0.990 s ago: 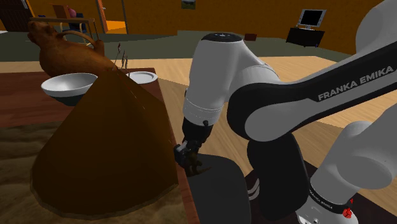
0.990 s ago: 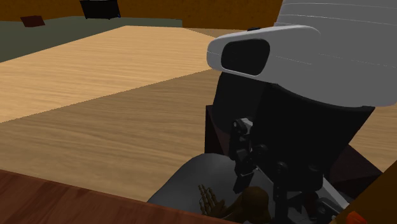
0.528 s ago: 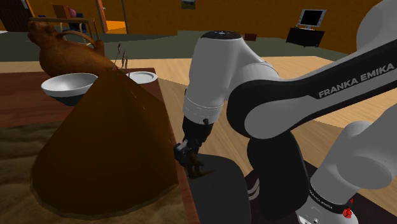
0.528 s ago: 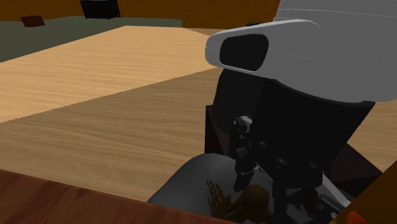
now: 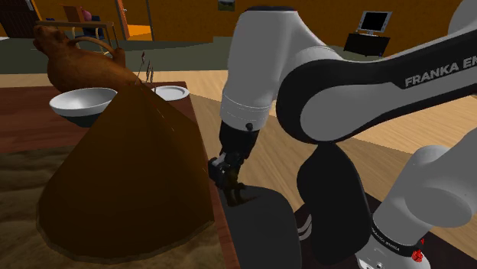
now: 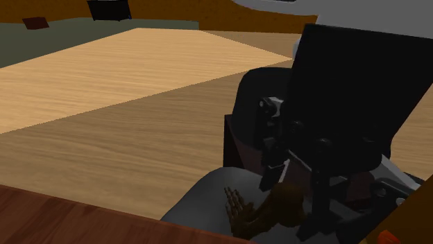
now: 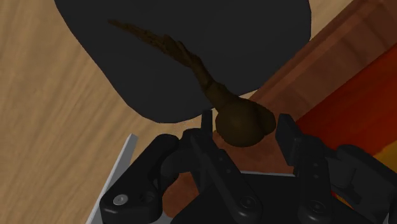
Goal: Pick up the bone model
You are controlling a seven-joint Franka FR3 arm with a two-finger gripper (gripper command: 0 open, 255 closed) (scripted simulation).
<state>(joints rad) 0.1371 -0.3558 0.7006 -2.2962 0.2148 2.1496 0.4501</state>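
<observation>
The bone model (image 7: 240, 121) is dark brown, with a round knob at one end and a slim shaft ending in splayed finger-like bones (image 6: 236, 206). My black gripper (image 7: 245, 127) is shut on the knob, one finger pressed against each side. In the shoulder view the gripper (image 5: 226, 174) hangs beside the table's corner with the bone model (image 5: 235, 192) pointing down from it, just above the dark stand top (image 5: 264, 229). In the second exterior view the gripper (image 6: 288, 186) holds the bone model over the grey rounded stand top (image 6: 201, 204).
A large brown cone (image 5: 122, 168) covers much of the reddish wooden table (image 5: 23, 126), close to the gripper. Behind it are a white bowl (image 5: 82, 101), a small plate (image 5: 170, 92) and a brown animal figure (image 5: 73, 65). Wood floor (image 6: 104, 90) lies beyond.
The arm has risen and the gripper has come up a little, carrying the bone model with it. The finger-like end now hangs higher over the stand top.
</observation>
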